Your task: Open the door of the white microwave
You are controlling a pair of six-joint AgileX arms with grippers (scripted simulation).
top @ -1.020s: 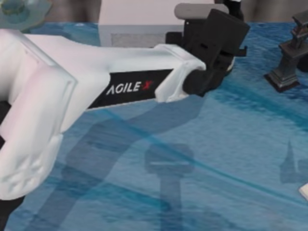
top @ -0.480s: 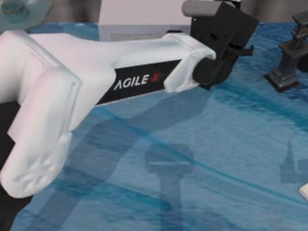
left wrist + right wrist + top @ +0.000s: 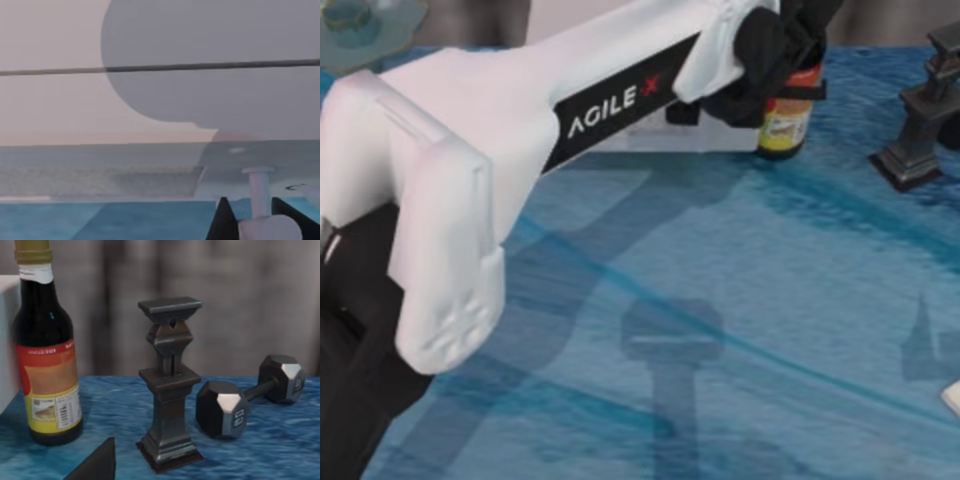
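Note:
My left arm reaches across the table to the white microwave (image 3: pixel 660 135) at the back, and hides most of it in the top view. My left gripper (image 3: pixel 775 45) is at the microwave's right end, next to a dark bottle (image 3: pixel 786 118). In the left wrist view, the two black fingers (image 3: pixel 222 222) of the left gripper (image 3: pixel 250 215) are open on either side of the door's white handle (image 3: pixel 257 192). Past them runs the grey mesh window of the door (image 3: pixel 100 175), seen at a shallow angle. My right gripper (image 3: pixel 97 465) shows only as a dark tip and is out of the top view.
The dark bottle (image 3: pixel 47 355) with a yellow label stands right of the microwave. A dark metal anvil-shaped stand (image 3: pixel 917 120) (image 3: pixel 169 385) is at the back right, with a black dumbbell (image 3: pixel 247 400) beyond it. A teal glass object (image 3: pixel 360 20) sits at the back left corner.
My left arm and its gripper have swung toward the back of the table. The grey handle no longer shows in the top view. The bottle has come into sight below the gripper.

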